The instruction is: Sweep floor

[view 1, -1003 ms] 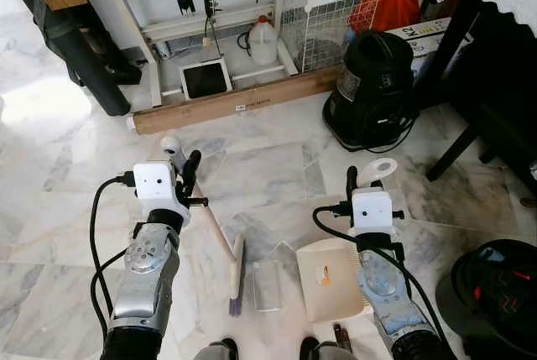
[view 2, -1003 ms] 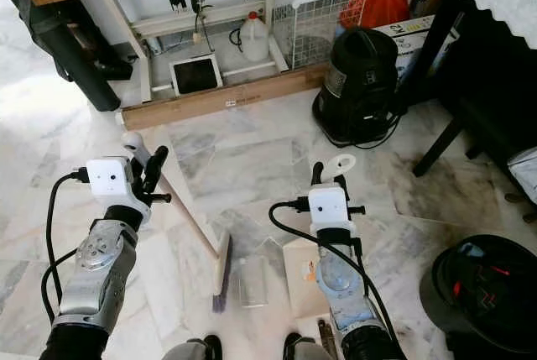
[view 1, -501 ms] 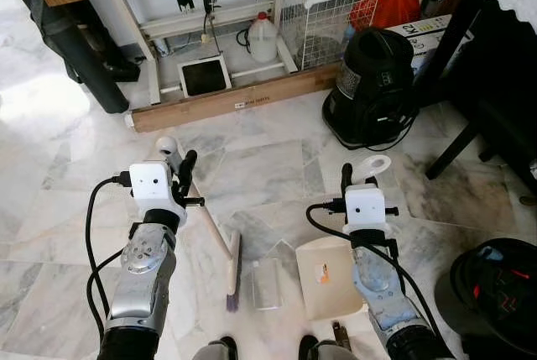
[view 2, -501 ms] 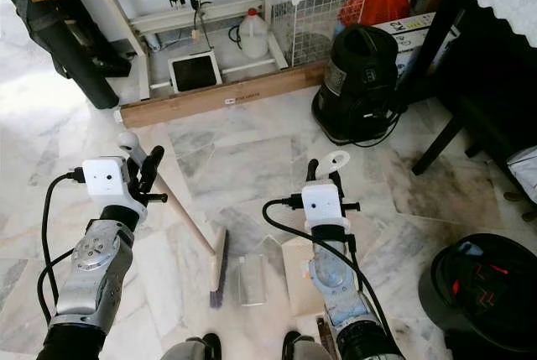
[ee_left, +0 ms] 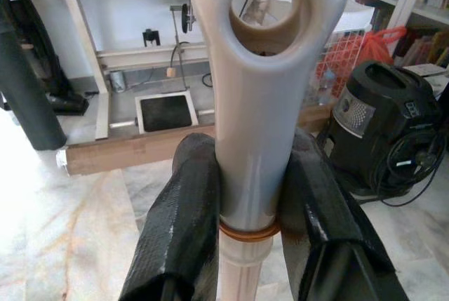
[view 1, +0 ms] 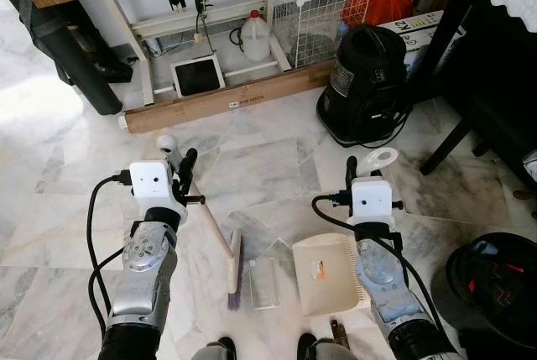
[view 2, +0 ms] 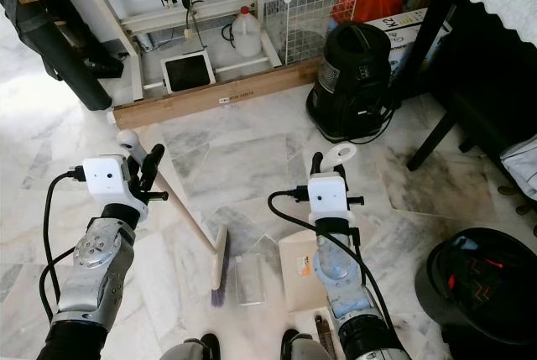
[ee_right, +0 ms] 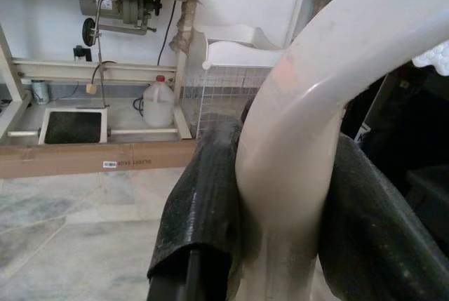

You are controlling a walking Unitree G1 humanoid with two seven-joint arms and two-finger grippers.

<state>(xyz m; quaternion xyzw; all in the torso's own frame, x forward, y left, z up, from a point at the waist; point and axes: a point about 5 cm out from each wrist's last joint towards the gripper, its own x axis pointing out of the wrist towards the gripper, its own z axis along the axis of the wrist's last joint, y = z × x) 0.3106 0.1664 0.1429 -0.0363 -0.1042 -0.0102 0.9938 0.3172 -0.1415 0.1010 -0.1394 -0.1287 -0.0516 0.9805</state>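
Little has shifted since before: our left hand (view 1: 179, 177) stays clamped on the broom (view 1: 220, 241), right hand (view 1: 362, 177) on the dustpan (view 1: 323, 272); clear wrapper (view 1: 264, 281) lies between them.

The pale grey-veined marble floor (view 1: 252, 159) carries a small broom with a wooden head and purple bristles (view 1: 234, 269), its head resting on the tiles. Just beside it lies a clear plastic scrap (view 1: 263, 282), then a cream plastic dustpan (view 1: 325, 274) flat on the floor. Farther off, a long cardboard box (view 1: 226, 104) lies on the floor, and a black canister vacuum cleaner (view 1: 367, 83) stands near its end.
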